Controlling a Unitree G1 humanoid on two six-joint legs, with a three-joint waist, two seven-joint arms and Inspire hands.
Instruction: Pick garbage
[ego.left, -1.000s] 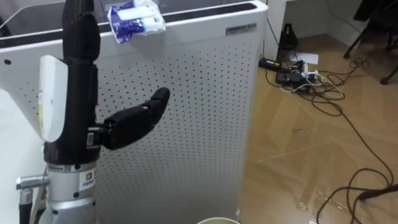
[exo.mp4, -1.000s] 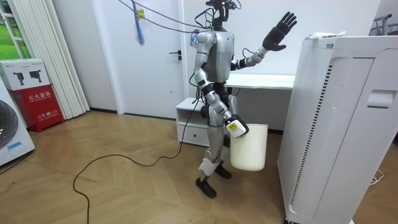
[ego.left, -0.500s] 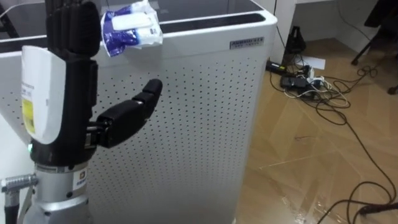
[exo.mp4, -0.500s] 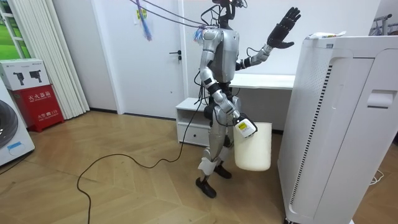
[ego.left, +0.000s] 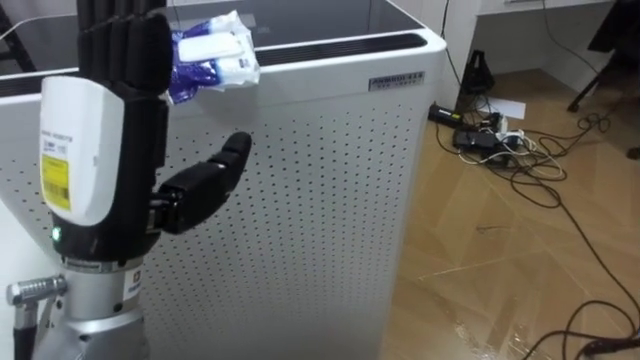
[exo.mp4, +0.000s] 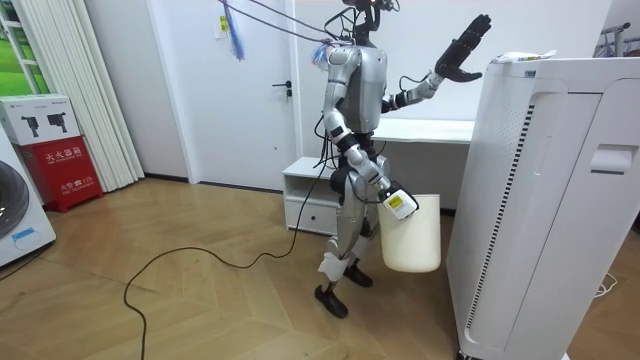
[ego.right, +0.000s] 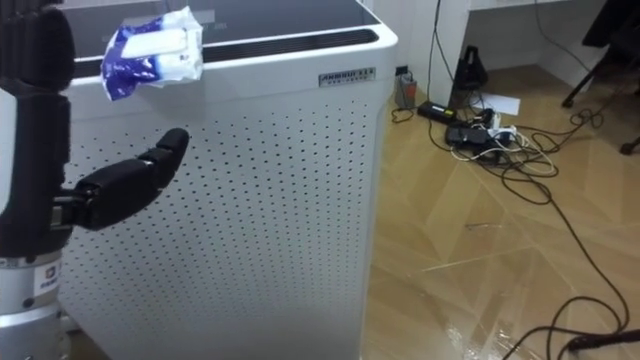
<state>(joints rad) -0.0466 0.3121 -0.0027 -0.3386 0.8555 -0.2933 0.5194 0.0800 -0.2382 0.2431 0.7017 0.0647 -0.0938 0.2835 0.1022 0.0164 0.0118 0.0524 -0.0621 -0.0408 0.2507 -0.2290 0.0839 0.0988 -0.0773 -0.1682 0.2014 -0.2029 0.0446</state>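
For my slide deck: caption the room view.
Robot's open left hand raised near wrapper atop white appliance; bin by right hand.

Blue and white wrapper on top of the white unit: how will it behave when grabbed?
The wrapper looks crumpled, so probably soft and light, crushing when squeezed. It sits at the edge of the unit, so a nudge may slide it off.

A white-walled room with a wooden floor in herringbone. A tall perforated air purifier stands before a white desk and a low cabinet beside a white door, with pale curtains at the room view's left and cables tangled on the boards.
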